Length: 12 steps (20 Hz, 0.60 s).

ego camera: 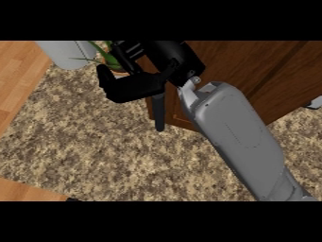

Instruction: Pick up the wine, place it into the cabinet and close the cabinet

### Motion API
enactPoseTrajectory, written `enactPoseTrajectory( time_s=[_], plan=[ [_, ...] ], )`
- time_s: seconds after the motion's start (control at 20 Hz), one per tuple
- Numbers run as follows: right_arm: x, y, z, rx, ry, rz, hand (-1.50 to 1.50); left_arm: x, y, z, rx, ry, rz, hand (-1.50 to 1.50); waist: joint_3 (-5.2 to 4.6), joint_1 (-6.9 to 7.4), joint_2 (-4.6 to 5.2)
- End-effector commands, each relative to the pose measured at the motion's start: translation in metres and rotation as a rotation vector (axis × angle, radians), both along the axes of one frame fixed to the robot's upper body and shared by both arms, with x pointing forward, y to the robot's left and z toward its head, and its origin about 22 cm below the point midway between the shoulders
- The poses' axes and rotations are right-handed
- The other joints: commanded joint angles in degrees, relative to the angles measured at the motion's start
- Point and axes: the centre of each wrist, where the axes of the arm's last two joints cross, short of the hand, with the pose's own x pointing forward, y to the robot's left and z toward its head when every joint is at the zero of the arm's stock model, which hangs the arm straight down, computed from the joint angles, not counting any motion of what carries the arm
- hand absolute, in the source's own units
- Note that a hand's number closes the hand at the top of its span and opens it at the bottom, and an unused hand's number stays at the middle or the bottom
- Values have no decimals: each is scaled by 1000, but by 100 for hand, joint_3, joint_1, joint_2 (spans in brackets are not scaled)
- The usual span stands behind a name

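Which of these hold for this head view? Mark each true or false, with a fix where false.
1. The right hand is up against the wooden cabinet. True.
2. The countertop is plain white. False: it is speckled brown stone.
3. A green plant shows near the view's top, left of the hand. True.
4. The wine bottle stands in plain sight on the counter. False: no bottle can be made out.
5. The right forearm is black. False: it is grey; the hand is black.
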Motion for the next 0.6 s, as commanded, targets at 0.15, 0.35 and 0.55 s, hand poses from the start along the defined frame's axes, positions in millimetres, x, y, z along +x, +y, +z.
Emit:
enactPoseTrajectory(
  time_s=[0.15,0.35,0.55],
  plan=[
    [49,-59,-24,11,95,-230,150,-5,4,-7,-2,21,29,150,64,-186,322],
    [52,-63,-29,-1,81,-199,150,-3,0,-4,-2,0,20,150,67,-254,338],
    [53,-61,-38,16,74,-173,150,0,1,-4,0,-11,35,150,62,-333,352]
  ],
)
